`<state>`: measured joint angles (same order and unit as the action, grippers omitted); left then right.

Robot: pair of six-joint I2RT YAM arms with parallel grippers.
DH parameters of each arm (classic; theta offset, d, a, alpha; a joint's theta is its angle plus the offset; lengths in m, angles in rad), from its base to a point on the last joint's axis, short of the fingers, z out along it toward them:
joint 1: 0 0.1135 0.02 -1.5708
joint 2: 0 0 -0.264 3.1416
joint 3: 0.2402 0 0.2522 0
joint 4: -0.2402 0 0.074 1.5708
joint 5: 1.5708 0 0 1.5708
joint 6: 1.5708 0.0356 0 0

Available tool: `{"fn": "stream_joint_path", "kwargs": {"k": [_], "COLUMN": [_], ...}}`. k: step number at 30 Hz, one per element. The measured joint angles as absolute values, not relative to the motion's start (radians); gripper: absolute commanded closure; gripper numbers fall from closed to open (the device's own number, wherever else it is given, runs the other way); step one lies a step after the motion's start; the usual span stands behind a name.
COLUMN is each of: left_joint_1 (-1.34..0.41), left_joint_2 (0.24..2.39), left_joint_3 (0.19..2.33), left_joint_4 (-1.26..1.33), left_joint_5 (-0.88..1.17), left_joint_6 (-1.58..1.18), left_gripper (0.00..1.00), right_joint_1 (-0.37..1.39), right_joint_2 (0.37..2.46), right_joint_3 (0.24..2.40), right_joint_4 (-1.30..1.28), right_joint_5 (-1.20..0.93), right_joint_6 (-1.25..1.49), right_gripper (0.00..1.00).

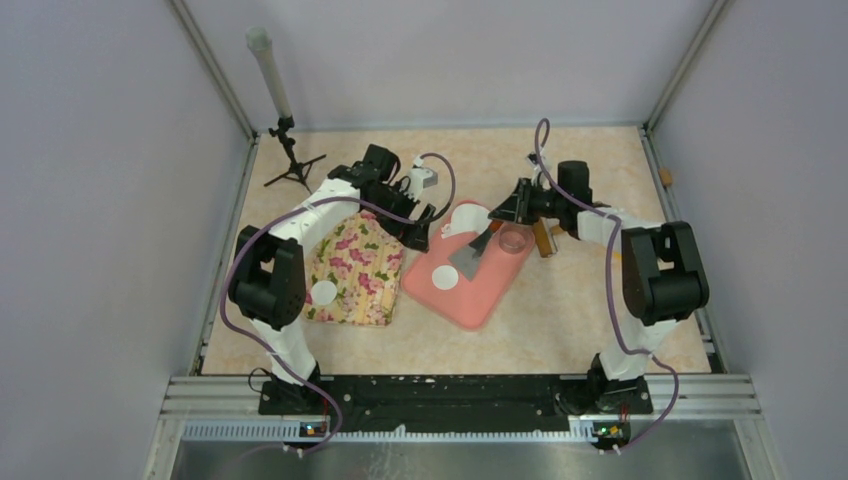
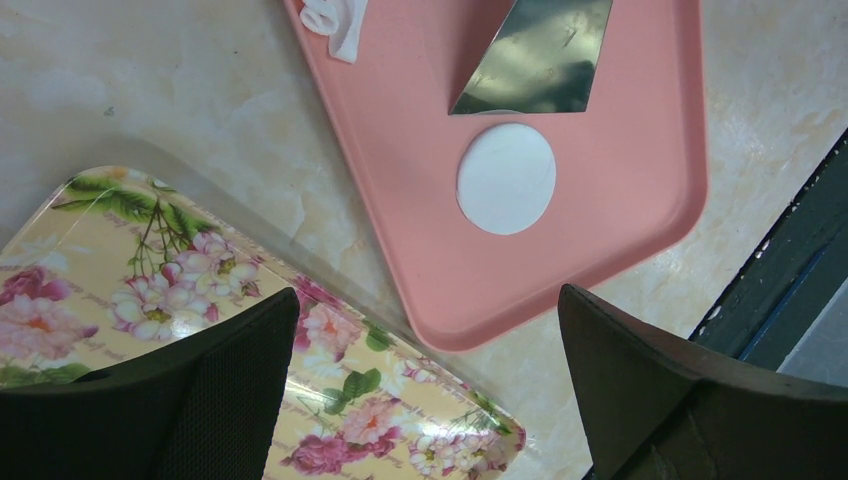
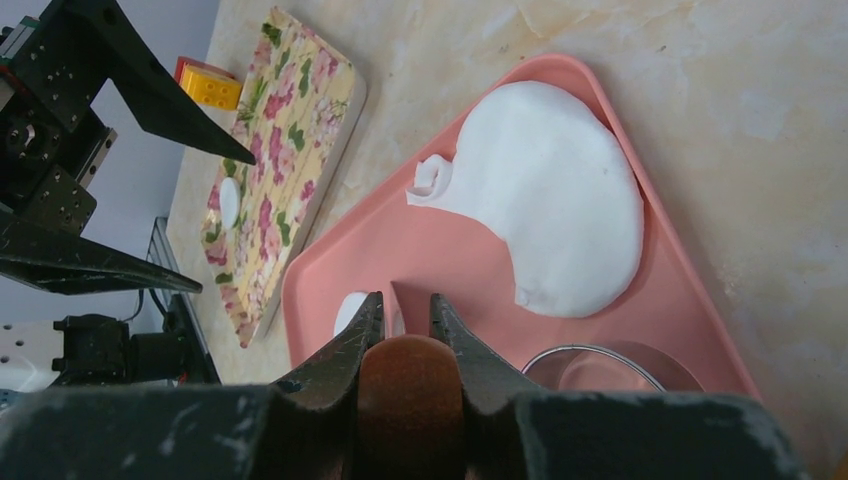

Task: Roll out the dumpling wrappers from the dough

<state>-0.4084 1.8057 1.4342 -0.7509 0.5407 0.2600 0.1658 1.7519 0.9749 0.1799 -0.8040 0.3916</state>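
A: While looking down from above, spotted the dough (image 3: 555, 205) yet?
B: Yes. Lying flat at the far end of the pink board (image 2: 620, 200), as a wide white sheet. Notched on one side by a rounded bite, with a curled scrap at the edge beside that notch.
A: And the wrappers?
B: Counted two. Found the first wrapper (image 2: 505, 178) flat on the near half of the board, apart from the dough. Found the second wrapper (image 1: 324, 292) on the floral tray (image 2: 150, 260), close to its near left corner. Tray set just left of the board on the marbled table (image 1: 560, 320), almost touching it.
A: State of the left gripper (image 2: 428, 298)?
B: Spread wide, pinching nothing. Hanging above the narrow gap between tray and board.
A: And the right gripper (image 3: 405, 300)?
B: Pressed onto the round brown handle (image 3: 410, 385) of a scraper, reaching in over the board from the right. Metal blade (image 2: 540, 55) slanting down to the board, lower edge at the rim of the first wrapper on the side facing the dough. Touching that rim or just short of it: cannot tell.
A: Anything else on the board?
B: A metal ring cutter (image 3: 598, 349), standing on the right side, just beside the dough and near the right gripper.
A: Off the board?
B: A black tripod stand (image 1: 288, 150) with a white tube, upright in the far left corner of the table.
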Motion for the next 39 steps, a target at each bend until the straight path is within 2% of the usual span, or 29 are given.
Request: {"fn": "stream_joint_path", "kwargs": {"k": [28,39], "left_joint_1": [-0.408,-0.408], "left_joint_2": [1.806,1.806], "left_joint_3": [1.431,1.431], "left_joint_4": [-0.748,-0.748], "left_joint_5": [0.559,0.562], "left_joint_6": [0.26,0.26], "left_gripper": [0.01,0.01], "right_joint_1": [0.165,0.148], "right_joint_2": [1.769,1.782], "right_joint_3": [0.968,0.914], "right_joint_4": [0.199,0.284], "right_joint_5": [-0.866,-0.965], "right_joint_6": [0.424,0.53], "right_gripper": [1.0,1.0]}}
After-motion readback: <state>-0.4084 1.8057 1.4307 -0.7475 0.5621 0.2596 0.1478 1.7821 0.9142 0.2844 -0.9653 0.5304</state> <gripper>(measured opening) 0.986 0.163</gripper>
